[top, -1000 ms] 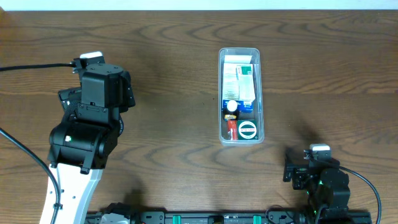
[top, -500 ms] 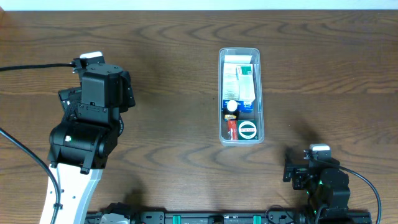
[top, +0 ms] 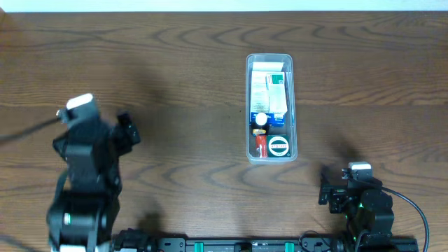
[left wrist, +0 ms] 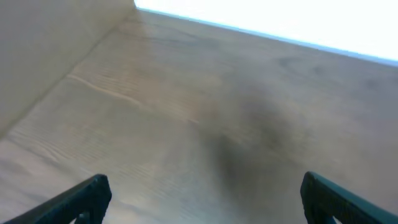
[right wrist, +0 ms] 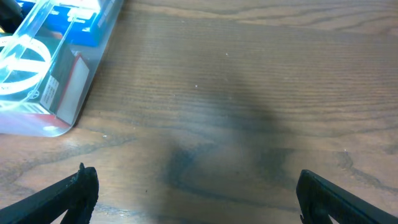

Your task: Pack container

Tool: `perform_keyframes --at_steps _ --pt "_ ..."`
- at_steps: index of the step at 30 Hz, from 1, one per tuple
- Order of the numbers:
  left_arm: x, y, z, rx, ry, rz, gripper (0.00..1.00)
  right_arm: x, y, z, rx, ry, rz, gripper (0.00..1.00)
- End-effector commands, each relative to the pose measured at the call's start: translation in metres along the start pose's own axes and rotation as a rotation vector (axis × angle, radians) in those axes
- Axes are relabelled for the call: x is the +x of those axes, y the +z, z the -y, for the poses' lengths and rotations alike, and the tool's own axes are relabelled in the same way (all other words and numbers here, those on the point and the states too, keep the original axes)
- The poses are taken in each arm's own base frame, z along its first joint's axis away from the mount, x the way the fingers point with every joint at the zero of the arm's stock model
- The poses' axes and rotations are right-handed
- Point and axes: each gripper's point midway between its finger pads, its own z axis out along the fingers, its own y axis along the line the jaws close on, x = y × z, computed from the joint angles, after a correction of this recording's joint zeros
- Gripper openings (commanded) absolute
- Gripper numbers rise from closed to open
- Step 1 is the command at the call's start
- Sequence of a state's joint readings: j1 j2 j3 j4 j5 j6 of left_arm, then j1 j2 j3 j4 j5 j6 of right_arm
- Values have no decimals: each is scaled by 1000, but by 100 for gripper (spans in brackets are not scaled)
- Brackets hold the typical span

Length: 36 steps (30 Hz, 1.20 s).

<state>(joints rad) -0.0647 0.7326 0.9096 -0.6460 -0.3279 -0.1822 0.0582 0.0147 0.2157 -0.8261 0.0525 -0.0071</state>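
The container is a long clear plastic bin standing at the middle of the table, with a white label at its far end. It holds a green and white box, a small bottle, a red item and a square green box with a round white logo. Its near corner shows in the right wrist view. My left gripper is open and empty over bare wood at the left; the arm shows in the overhead view. My right gripper is open and empty near the front right, right of the container.
The wooden table stretches around the container. A pale wall edges the far side of the table in the left wrist view. A black rail runs along the front edge.
My left arm has pulled back toward the front edge and lowered. The right arm and the container have not moved.
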Motion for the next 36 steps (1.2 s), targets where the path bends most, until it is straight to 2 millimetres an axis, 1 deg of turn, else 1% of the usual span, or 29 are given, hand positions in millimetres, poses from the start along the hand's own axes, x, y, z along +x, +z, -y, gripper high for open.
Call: perform_keyframes --at_steps 1,4,9,12,16,21,26,34,36 --pt "29 2 4 118 -61 6 98 1 1 0 0 21 2 99" --pt "52 4 0 146 -70 33 98 1 1 0 0 21 2 99" --pt "92 8 1 199 -2 62 98 1 1 0 0 21 2 99" --pt "111 12 -1 198 22 67 98 1 1 0 0 21 2 99" --pt "125 16 -2 198 52 80 98 1 1 0 0 21 2 99" --pt "142 23 -3 199 52 83 98 1 1 0 0 21 2 99" --pt "152 28 -4 201 49 100 98 1 1 0 0 21 2 99" --pt "171 39 -4 195 56 57 98 1 1 0 0 21 2 99" --pt "171 39 -4 195 56 56 98 1 1 0 0 21 2 99"
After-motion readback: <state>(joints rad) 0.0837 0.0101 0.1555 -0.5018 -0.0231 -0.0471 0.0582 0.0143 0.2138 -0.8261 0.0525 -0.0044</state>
